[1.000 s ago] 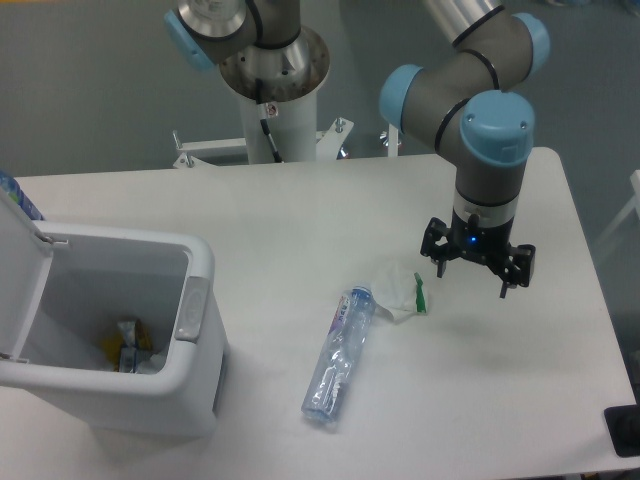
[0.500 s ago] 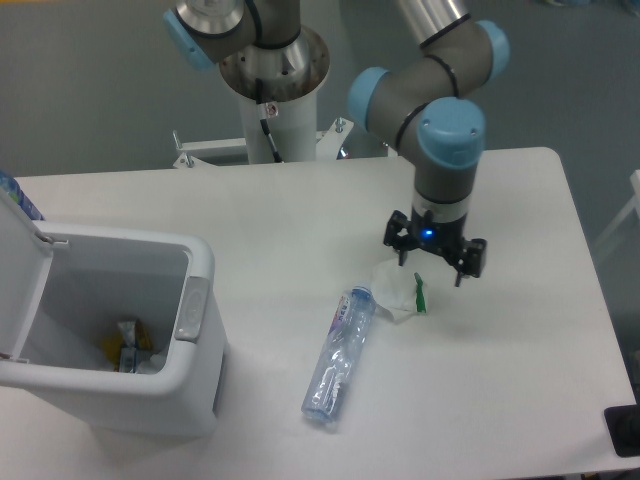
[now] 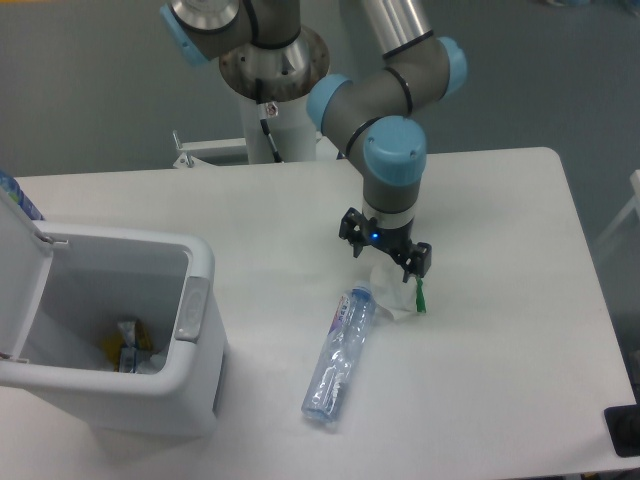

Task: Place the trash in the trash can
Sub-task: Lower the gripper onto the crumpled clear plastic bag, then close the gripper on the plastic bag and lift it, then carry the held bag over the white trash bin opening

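One fixed camera view covers everything, and the plain change in it is the arm's drift leftward: a second ago the black two-finger gripper [image 3: 385, 253] hung over bare table to the right of the rubbish, half a second ago it was closer, and now it sits directly above the small crumpled white wrapper wad with a green strip [image 3: 398, 295]. Its jaws are spread, one finger on each side of the wad's far edge, pinching nothing. I judge this to be the line-up for a first grasp, with only a descent and a close left before the wad can be carried off.

Neither piece of trash has moved. The wad lies mid-table, and the clear plastic bottle with a blue-and-white label [image 3: 338, 356] lies on its side just left and nearer, its cap end almost touching the wad. The large white boxy plastic trash can [image 3: 188, 355] stands at the near left, well apart from both, its hinged white lid [image 3: 17, 262] swung open and its grey push tab [image 3: 191, 309] on the rim facing right. Some wrappers already lie at its bottom.

Harder to read: the gripper covers the wad's far part, so whether the fingertips touch it or hover above cannot be told. The can's left side and near base are cut off by the frame edge.
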Available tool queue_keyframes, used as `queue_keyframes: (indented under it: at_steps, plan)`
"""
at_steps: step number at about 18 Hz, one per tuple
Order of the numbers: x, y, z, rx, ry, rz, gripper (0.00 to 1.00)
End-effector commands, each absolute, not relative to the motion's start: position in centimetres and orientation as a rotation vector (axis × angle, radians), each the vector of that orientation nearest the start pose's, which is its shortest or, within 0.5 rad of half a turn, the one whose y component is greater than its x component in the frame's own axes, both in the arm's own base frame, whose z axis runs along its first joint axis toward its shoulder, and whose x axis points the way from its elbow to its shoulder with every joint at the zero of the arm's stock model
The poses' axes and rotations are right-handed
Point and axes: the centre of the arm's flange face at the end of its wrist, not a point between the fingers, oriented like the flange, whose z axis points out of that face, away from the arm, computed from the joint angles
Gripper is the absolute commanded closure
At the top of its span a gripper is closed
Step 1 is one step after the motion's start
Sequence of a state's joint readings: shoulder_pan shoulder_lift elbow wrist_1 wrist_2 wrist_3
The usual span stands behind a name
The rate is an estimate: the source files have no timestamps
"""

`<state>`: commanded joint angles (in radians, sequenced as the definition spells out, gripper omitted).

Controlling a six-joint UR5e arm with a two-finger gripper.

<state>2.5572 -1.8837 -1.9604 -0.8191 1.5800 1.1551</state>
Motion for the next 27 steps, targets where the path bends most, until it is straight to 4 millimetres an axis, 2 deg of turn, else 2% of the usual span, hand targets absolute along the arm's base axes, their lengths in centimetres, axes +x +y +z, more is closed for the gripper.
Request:
queue_keyframes:
  at_steps: [2, 9, 13, 15, 17, 19, 22, 25, 27]
  plan:
    - [-37.3, 40.6, 22.0, -3.113, 0.26, 0.078, 0.98]
    - [-38.6, 41.5, 24.2, -3.079, 0.26, 0.134, 1.0]
    - [-40.1, 41.6, 26.8, -3.058, 0.24, 0.187, 1.0]
    - [-40.5, 41.8, 28.7, -3.035, 0.224, 0.201, 1.0]
    - [-41.0, 42.2, 32.0, -2.958, 0.181, 0.214, 1.0]
    - [-41.6, 42.8, 35.7, -2.833, 0.044, 0.195, 1.0]
    - [-41.9, 44.3, 42.4, -2.65, -0.091, 0.192, 1.0]
    - [-39.5, 44.5, 48.3, -2.528, -0.171, 0.198, 1.0]
    - [-37.2, 44.8, 50.9, -2.459, -0.18, 0.166, 1.0]
